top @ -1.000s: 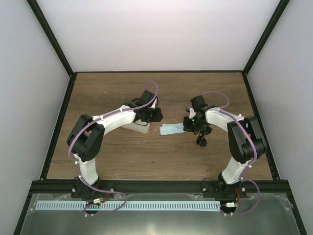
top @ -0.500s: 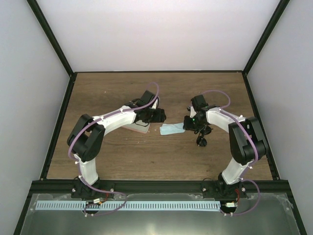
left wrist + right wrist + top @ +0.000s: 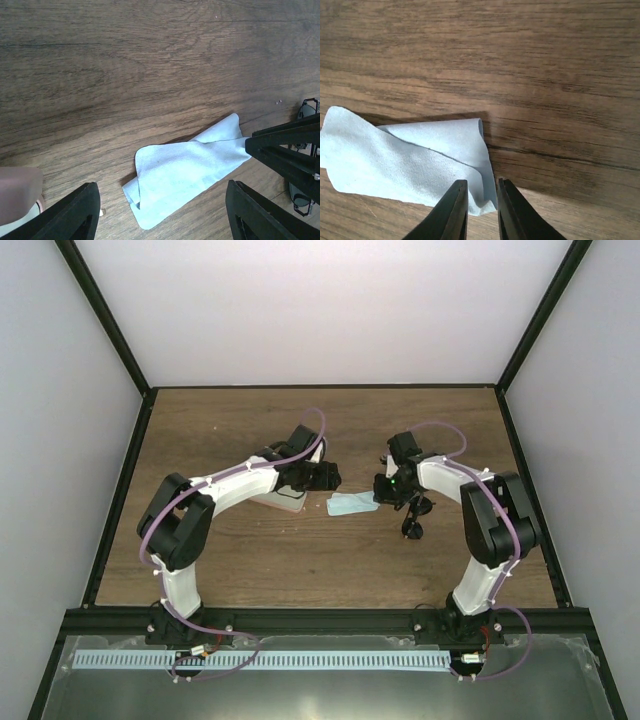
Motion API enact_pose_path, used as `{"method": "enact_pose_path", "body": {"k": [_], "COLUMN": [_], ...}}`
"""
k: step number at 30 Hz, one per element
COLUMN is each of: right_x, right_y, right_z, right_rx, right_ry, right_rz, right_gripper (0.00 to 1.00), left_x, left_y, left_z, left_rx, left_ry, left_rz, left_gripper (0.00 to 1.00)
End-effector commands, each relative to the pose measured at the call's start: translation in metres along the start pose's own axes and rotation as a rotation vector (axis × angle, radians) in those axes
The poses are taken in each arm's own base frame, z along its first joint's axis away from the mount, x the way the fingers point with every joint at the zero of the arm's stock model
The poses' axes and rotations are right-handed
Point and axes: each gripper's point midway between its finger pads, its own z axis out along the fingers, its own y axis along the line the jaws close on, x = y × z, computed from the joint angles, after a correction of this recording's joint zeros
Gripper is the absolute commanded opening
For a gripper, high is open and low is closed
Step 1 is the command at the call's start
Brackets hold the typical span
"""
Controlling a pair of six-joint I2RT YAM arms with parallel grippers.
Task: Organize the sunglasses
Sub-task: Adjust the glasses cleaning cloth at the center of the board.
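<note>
One pair of sunglasses is lying untouched on the table just nearward of the R gripper, long axis running approx. far-to-near in the top view; which way the front is facing I can't tell, too small. The R jaws are sitting narrowed to a slit around a corner of the light blue cloth, prob. to deal w/ it first, tho whether they're pinching it I can't tell; the L gripper is hovering over the cloth, jaws wide apart & holding nothing, w/ the pink case lying just beside it.
</note>
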Motion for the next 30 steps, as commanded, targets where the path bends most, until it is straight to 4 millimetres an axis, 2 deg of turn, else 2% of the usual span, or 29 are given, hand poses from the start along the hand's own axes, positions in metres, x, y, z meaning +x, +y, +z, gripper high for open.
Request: {"method": "enact_pose_path", "body": {"k": [1,4,8,15,20,24,30], "right_x": [-0.018,-0.017,-0.015,-0.012,-0.009,-0.009,-0.008], "right_y": [0.003,0.002,0.001,0.000,-0.002,-0.003,-0.003], "right_z": [-0.004,-0.004,-0.007,-0.009,-0.007,-0.007,-0.006], "right_rx": [-0.004,-0.002,0.005,0.008,0.019,0.020,0.021], "right_ry": [-0.036,-0.032,-0.034,-0.033,-0.030,-0.027,-0.021], "right_rz": [-0.011,-0.009,-0.009,-0.009,-0.009,-0.010,-0.010], "right_gripper": [0.16,0.07,0.01,0.01,0.01,0.01,0.01], "left_x": [0.001,0.000,-0.003,-0.012,-0.007,0.003,0.015], "left_y": [-0.003,-0.004,-0.005,0.006,0.004,0.004,0.003], "left_z": [0.006,0.008,0.013,0.035,0.049,0.059,0.065], "left_rx": [0.015,0.019,0.020,-0.052,-0.038,-0.029,-0.030], "left_ry": [0.005,0.009,0.012,0.016,0.048,0.083,0.114], "left_rz": [0.018,0.022,0.035,0.103,0.125,0.137,0.145], "left_gripper": [0.72,0.72,0.71,0.56,0.46,0.36,0.34]}}
